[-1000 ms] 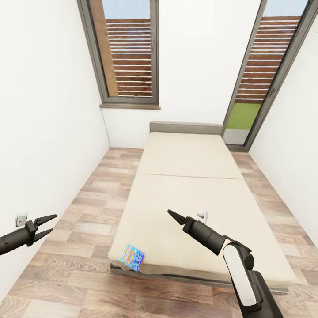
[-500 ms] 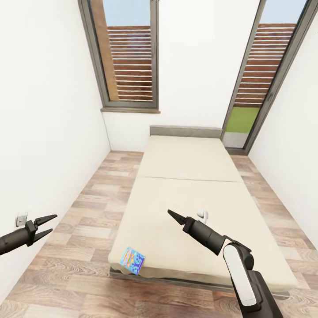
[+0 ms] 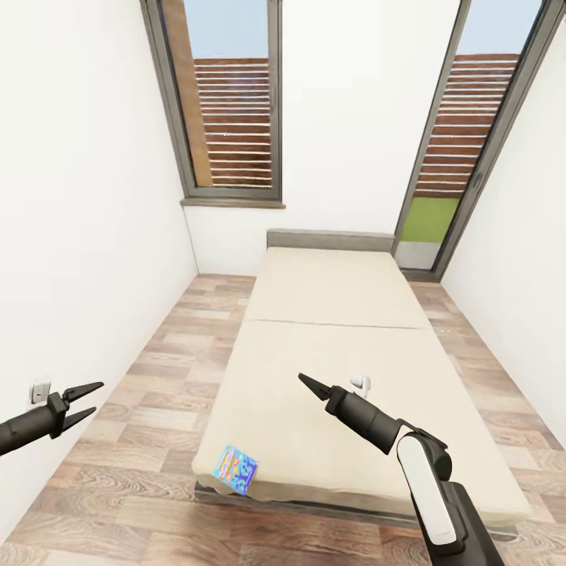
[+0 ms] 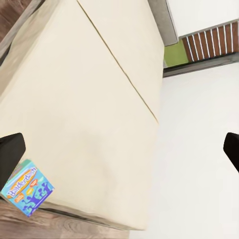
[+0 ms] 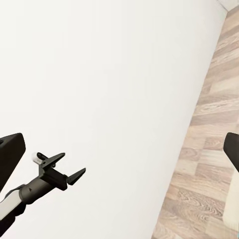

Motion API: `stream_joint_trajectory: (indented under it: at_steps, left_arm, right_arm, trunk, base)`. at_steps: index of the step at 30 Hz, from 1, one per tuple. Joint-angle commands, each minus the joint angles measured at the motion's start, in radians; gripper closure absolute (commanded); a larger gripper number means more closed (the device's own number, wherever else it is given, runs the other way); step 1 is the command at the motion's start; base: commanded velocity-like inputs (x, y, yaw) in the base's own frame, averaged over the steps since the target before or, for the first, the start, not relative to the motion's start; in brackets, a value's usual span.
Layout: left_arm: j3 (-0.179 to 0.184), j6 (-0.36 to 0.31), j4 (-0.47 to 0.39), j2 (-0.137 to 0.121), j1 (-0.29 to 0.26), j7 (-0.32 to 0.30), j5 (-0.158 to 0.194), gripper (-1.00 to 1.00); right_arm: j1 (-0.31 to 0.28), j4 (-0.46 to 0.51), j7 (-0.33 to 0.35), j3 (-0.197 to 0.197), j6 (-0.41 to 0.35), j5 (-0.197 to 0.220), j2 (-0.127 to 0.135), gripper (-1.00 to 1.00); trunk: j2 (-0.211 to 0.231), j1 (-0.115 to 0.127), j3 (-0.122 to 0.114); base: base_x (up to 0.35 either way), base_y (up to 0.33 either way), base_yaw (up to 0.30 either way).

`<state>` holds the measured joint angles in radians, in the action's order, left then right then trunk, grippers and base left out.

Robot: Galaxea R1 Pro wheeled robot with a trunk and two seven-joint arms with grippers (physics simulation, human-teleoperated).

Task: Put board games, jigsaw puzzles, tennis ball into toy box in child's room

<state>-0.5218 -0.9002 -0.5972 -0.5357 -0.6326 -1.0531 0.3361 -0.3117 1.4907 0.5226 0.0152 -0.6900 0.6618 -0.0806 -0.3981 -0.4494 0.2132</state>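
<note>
My left tool (image 3: 85, 399), prongs spread w/ nothing between them, hangs over the wood floor (image 3: 141, 409) by the wall, my right tool (image 3: 308, 384) above the bed (image 3: 338, 299), its gap unreadable, and a board game (image 3: 236, 468) lies at the mattress's near left corner.

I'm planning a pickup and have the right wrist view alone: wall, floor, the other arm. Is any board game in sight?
Observer: Not in that view, but one board game lies on the bed, at its near left corner.
Operator: Anything near my right tool?
Observer: Only a small white piece just beyond the right tool; it is part of the right arm itself.
Operator: Does the left wrist view catch the game?
Observer: Yes, with its colourful printed face up.
</note>
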Motion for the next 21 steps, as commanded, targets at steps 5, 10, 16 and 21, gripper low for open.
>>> stream_joint_trajectory:
  at_steps: [5, 10, 16, 21]
  left_arm:
    - [-0.001, -0.005, 0.001, 0.003, -0.001, -0.002, 0.0, -1.0]
    - [-0.001, -0.005, 0.001, 0.003, -0.001, -0.002, 0.0, -1.0]
    - [-0.001, -0.005, 0.001, 0.003, -0.001, -0.001, 0.0, -1.0]
    - [-0.001, -0.005, 0.001, 0.003, -0.001, -0.001, 0.0, -1.0]
  right_arm:
    - [-0.001, 0.0, 0.001, 0.002, -0.006, 0.004, -0.001, -1.0]
    - [-0.001, 0.0, 0.001, 0.002, -0.006, 0.004, -0.001, -1.0]
    - [-0.001, -0.004, 0.001, 0.002, -0.006, 0.003, -0.001, -1.0]
    - [-0.001, -0.008, 0.001, 0.002, -0.006, 0.002, -0.001, -1.0]
  trunk:
    - [-0.002, -0.001, -0.006]
    - [-0.002, -0.001, -0.015]
    - [-0.002, -0.001, -0.024]
    - [-0.002, -0.001, -0.033]
  base:
    - [0.0, 0.0, 0.0]
    - [0.0, 0.0, 0.0]
    - [0.0, 0.0, 0.0]
    - [0.0, 0.0, 0.0]
